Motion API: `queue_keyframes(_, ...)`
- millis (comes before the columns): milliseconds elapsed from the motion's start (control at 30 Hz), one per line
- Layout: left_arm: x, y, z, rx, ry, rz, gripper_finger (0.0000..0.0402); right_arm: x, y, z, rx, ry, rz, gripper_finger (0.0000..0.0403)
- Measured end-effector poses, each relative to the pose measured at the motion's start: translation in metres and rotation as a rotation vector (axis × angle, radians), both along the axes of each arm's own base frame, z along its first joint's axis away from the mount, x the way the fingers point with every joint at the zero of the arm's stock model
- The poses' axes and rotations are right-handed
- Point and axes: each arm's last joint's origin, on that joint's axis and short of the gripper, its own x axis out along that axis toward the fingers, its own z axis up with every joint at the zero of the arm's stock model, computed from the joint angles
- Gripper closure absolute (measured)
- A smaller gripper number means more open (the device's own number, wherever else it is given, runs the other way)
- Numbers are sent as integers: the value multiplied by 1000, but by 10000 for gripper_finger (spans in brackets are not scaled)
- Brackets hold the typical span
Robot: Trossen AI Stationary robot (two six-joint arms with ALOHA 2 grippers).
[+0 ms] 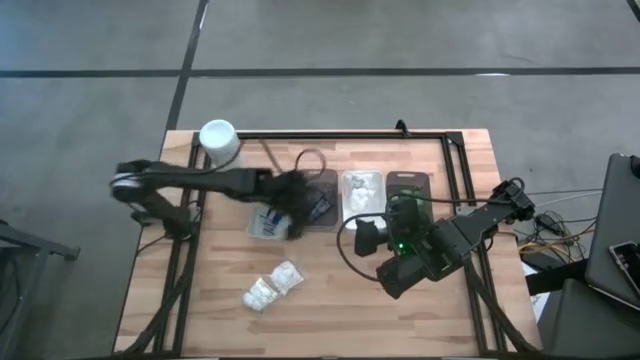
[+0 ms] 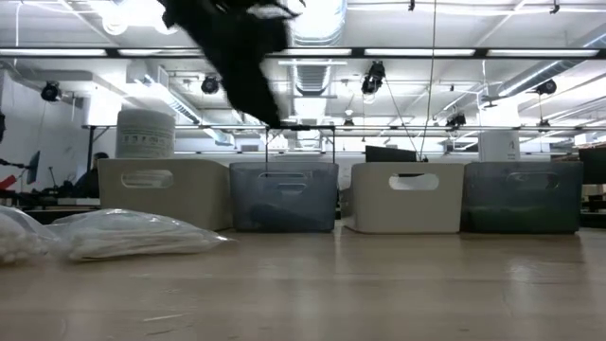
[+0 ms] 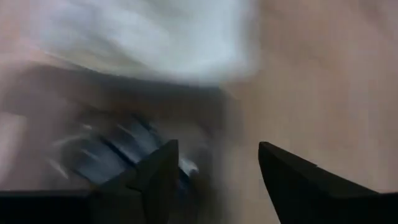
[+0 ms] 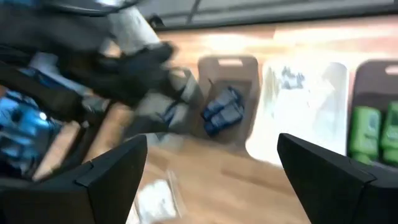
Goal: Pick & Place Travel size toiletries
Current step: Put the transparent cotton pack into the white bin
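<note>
My left gripper hangs open over the seam between a light tray of blue sticks and a dark tray of dark blue items; its wrist view shows the blurred dark blue items by the left finger. My right gripper is open and empty, near the trays' front edge. White packets fill a white tray. Green bottles sit in the rightmost tray. Two white packets lie loose on the table, also in the low view.
A tall white cylindrical container stands at the far left of the table. Four trays stand in a row across the table's middle. A black frame runs around the work area. Bare wood lies at the near side, around the loose packets.
</note>
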Motion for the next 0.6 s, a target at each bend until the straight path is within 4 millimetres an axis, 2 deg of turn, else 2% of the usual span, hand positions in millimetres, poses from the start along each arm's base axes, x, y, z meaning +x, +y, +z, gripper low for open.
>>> queue_keyframes(67, -27, -18, 6, -34, 69, -131, 178, 0, 1, -3, 25, 28, 11, 53)
queue_keyframes(167, -66, -41, 0, -58, 201, -228, 179, 1, 2, -8, 50, 60, 16, 58)
queue_keyframes(300, -111, -70, -12, -113, 224, -472, 179, 1, 3, -12, 59, 74, 13, 58)
queue_keyframes(400, -132, -88, -28, -176, 206, -559, 179, 1, 3, -13, 60, 79, 17, 47)
queue_keyframes(600, -164, -120, -62, -312, 323, -509, 179, 2, 5, -16, 118, 124, 49, 34)
